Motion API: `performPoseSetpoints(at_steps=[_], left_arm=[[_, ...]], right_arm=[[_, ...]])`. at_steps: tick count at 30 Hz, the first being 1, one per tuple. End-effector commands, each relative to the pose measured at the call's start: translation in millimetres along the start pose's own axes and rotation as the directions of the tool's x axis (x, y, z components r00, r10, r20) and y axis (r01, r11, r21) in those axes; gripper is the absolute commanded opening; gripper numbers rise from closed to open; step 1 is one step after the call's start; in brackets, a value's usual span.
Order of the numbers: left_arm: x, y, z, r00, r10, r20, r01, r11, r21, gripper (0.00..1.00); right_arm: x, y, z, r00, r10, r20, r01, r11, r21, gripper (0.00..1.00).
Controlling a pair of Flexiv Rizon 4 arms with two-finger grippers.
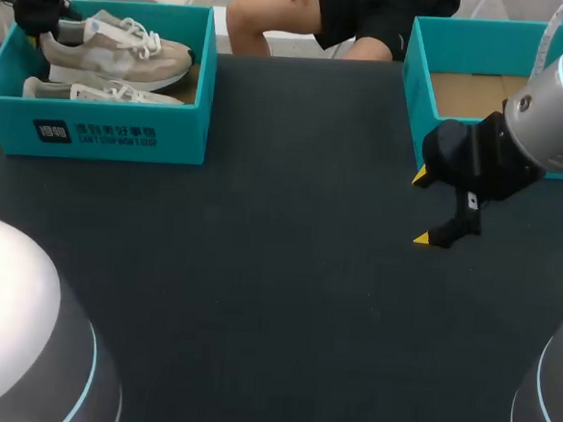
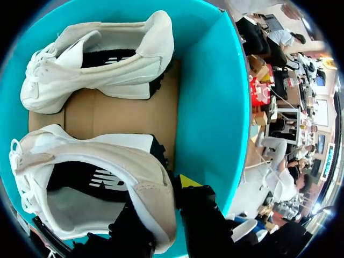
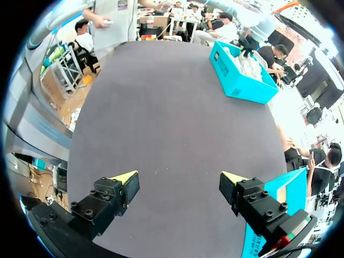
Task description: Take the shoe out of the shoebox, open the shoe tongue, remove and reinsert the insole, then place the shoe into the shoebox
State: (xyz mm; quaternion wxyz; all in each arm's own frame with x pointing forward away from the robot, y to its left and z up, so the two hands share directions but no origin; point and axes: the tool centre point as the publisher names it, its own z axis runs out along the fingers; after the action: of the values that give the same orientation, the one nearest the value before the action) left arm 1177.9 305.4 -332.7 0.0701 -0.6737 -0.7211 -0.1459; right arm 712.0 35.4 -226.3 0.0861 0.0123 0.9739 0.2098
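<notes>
Dark print on the front wall of the teal shoebox (image 1: 94,132), upper left of the frame: a logo block beside two short lines, too small to read. A white logo marks the black insole (image 2: 80,180) of one shoe (image 2: 150,183).

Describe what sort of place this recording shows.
Likely a robot test bench, not a shop: a dark table, a teal shoebox holding beige sneakers, a second teal box, and the right gripper open over the table.
</notes>
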Motion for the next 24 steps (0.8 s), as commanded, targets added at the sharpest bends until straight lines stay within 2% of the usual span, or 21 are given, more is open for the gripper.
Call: performPoseSetpoints(at_steps=[1, 6, 7, 9, 12, 14, 15, 17, 18, 24], left_arm=[[-3.7, 5, 9, 1.0, 0.0, -0.004, 0.001, 1.0, 0.01, 0.0], [-4.0, 4, 16, 1.0, -0.008, -0.001, 0.008, 0.999, 0.046, 0.0], [-3.9, 4, 17, 1.0, -0.003, 0.007, 0.003, 0.998, 0.056, 0.08], [-3.6, 4, 19, 1.0, 0.007, 0.016, -0.008, 0.998, 0.065, 0.33], [-3.5, 4, 21, 0.999, 0.013, 0.029, -0.015, 0.997, 0.072, 0.55], [-2.1, 4, 20, 0.999, 0.01, 0.036, -0.013, 0.997, 0.074, 0.58], [-0.9, 4, 17, 0.999, 0.008, 0.041, -0.011, 0.997, 0.072, 0.62], [1.0, 2, 8, 0.998, 0.006, 0.057, -0.009, 0.998, 0.057, 0.63], [1.4, 1, 4, 0.998, 0.011, 0.061, -0.014, 0.999, 0.045, 0.66], [2.2, -4, -29, 0.992, 0.013, 0.122, -0.013, 1.0, -0.004, 0.67]], right_arm=[[0.6, 0.2, 1, 1.0, 0.0, 0.001, 0.0, 1.0, 0.001, 1.0], [0.6, 0.2, 1, 1.0, 0.0, 0.001, 0.0, 1.0, 0.001, 1.0], [0.6, 0.2, 1, 1.0, 0.0, 0.001, 0.0, 1.0, 0.001, 1.0], [0.6, 0.2, 1, 1.0, 0.0, 0.001, 0.0, 1.0, 0.001, 1.0], [0.6, 0.2, 1, 1.0, 0.0, 0.001, 0.0, 1.0, 0.001, 1.0], [0.6, 0.2, 1, 1.0, 0.0, 0.001, 0.0, 1.0, 0.001, 1.0], [0.6, 0.2, 1, 1.0, 0.0, 0.001, 0.0, 1.0, 0.001, 1.0], [0.6, 0.2, 1, 1.0, 0.0, 0.001, 0.0, 1.0, 0.001, 1.0], [0.6, 0.2, 1, 1.0, 0.0, 0.001, 0.0, 1.0, 0.001, 1.0], [0.6, 0.2, 1, 1.0, 0.0, 0.001, 0.0, 1.0, 0.001, 1.0]])
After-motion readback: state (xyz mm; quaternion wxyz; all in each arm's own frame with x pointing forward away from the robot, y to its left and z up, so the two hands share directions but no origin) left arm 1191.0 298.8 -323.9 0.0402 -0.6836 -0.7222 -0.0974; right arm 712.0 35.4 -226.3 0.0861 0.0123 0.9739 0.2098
